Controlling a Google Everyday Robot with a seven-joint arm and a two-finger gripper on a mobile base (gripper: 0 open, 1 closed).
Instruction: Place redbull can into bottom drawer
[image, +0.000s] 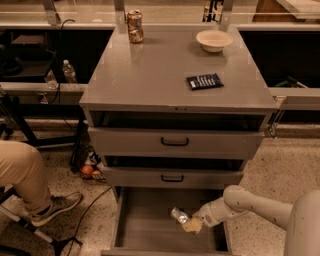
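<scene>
While in drawer (145, 220): gripper (190, 224), silvery can (179, 215)

Speckled floor (295, 165), grey cabinet (150, 75) — dim light

The end effector (191, 225) is holding the redbull can (179, 216) tilted inside the open bottom drawer (145, 225), near its middle.

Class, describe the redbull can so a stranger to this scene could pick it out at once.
Find the grey cabinet, then its pulled-out bottom drawer at floor level. The redbull can is the slim silver one inside, at the tip of the end effector reaching in from the right. The taller reddish-gold can stands on the cabinet top instead.
</scene>
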